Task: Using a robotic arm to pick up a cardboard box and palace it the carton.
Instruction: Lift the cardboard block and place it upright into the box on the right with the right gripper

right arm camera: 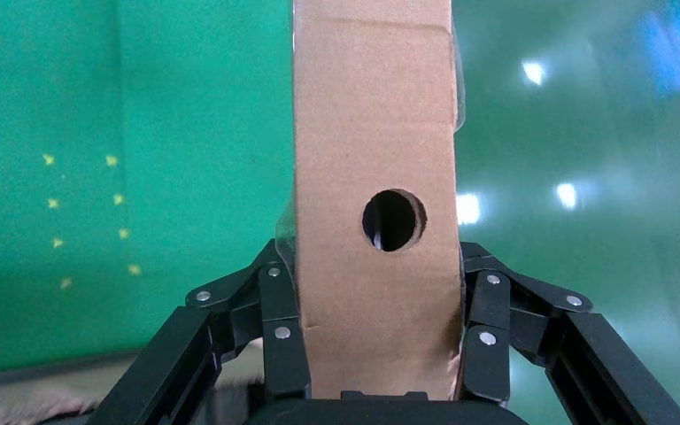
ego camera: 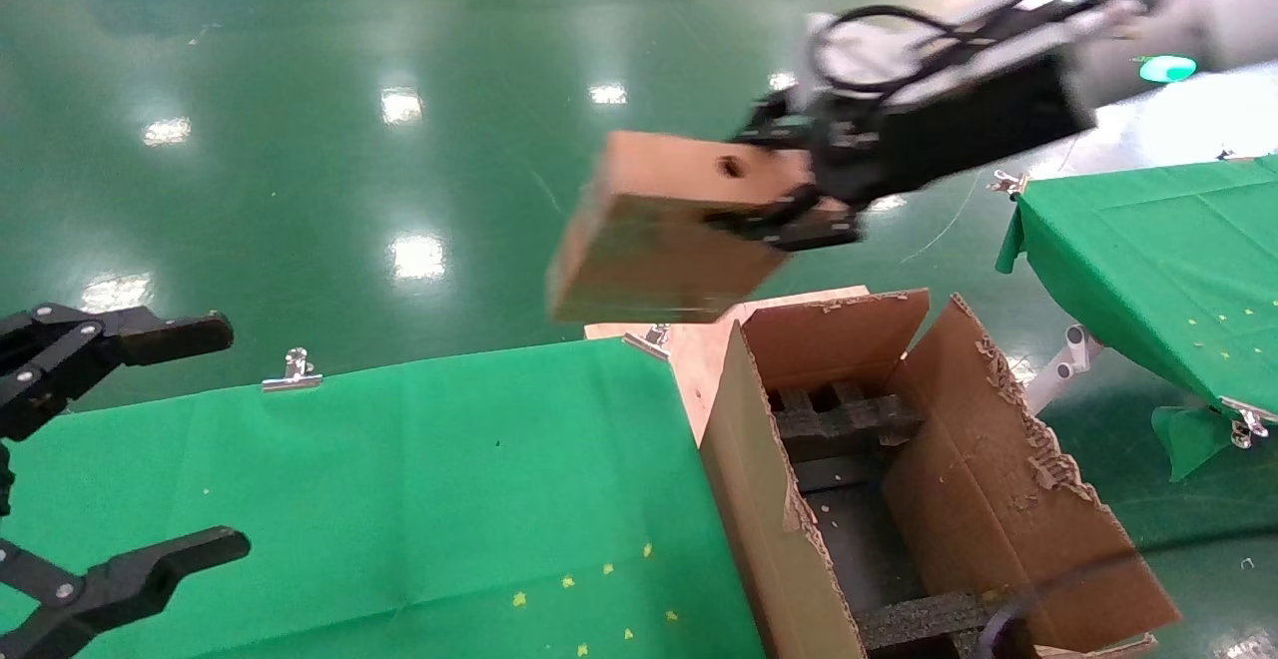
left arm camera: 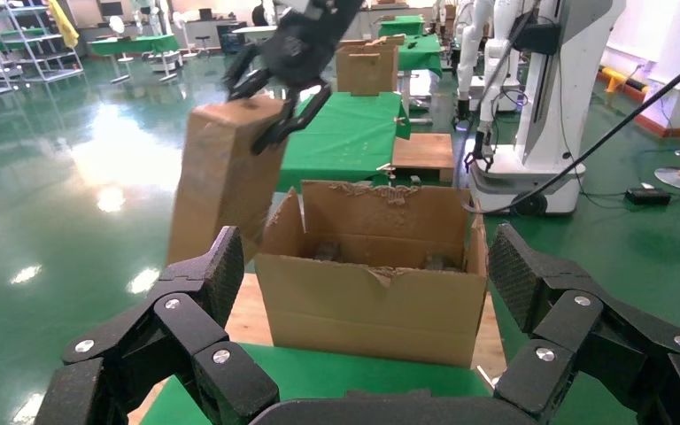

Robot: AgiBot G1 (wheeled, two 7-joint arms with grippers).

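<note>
Between right fingers (right arm camera: 288, 354): cardboard box (right arm camera: 374, 133), clamped.

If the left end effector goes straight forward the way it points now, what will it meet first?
Probably the carton: the left wrist view shows its near wall dead ahead of the open left end effector, beyond the green cloth. Depth is uncertain.

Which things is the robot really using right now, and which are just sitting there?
Using:
- small flat brown cardboard box with a round hole
- right gripper, clamped on that box in the air
- big brown corrugated carton, flaps open, black foam inside

Just there:
- left gripper, open and idle
- green tablecloth
- silver clip
</note>
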